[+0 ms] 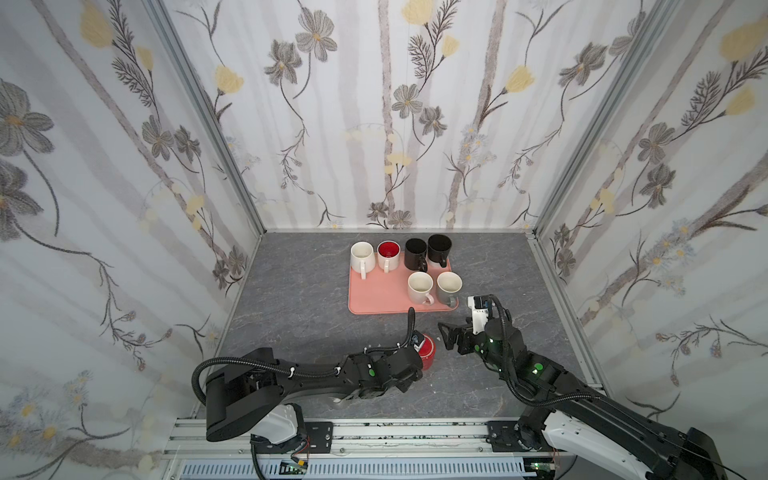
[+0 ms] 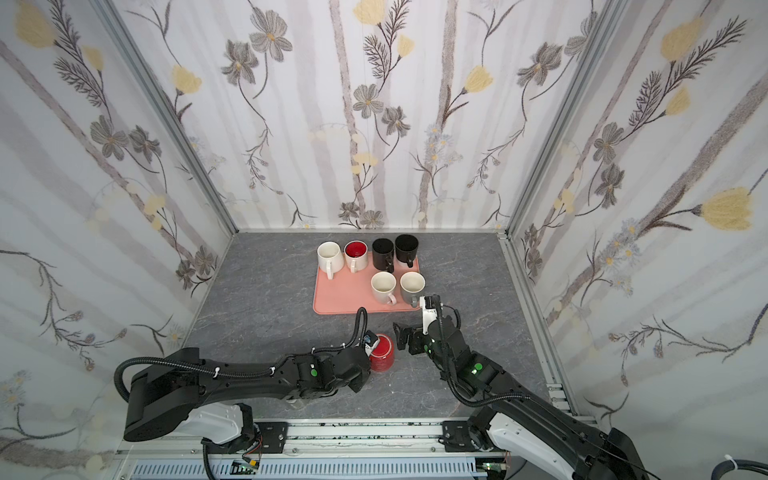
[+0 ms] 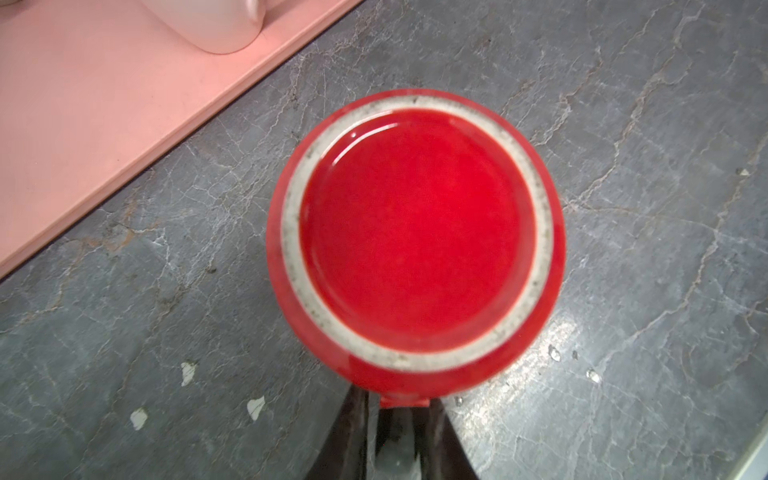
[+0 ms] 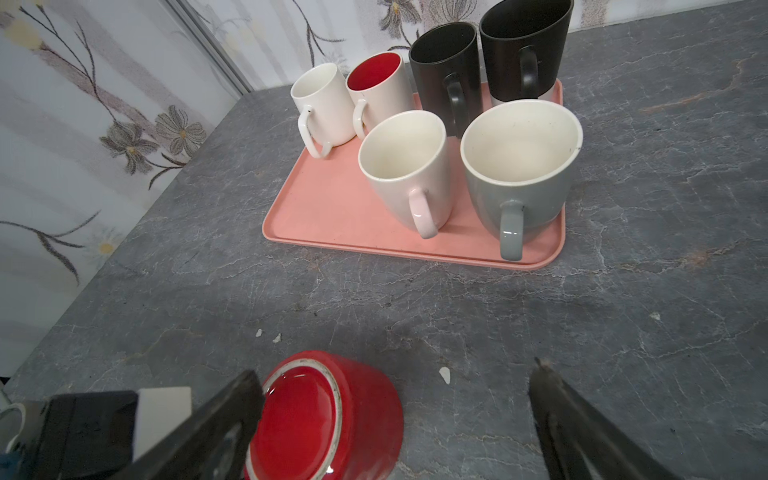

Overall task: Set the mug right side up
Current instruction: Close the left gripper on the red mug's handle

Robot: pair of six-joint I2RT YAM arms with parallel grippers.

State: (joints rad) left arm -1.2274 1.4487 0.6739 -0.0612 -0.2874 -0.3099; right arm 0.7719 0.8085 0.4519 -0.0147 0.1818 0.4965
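With left gripper (image 3: 397,400) closed narrow, pinches handle (image 3: 405,402) of red mug (image 3: 415,232), presumably as lever for flipping. Holds right gripper (image 4: 397,372) wide beside it, likely ready to assist. Leaves red mug base-up on worktop (image 1: 291,299), near tray (image 1: 374,299).

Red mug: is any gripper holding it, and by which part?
The left gripper holds the red mug by its handle; the right gripper is open, empty.

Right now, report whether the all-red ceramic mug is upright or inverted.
Upside down: the all-red ceramic mug has its pale-ringed base facing up.
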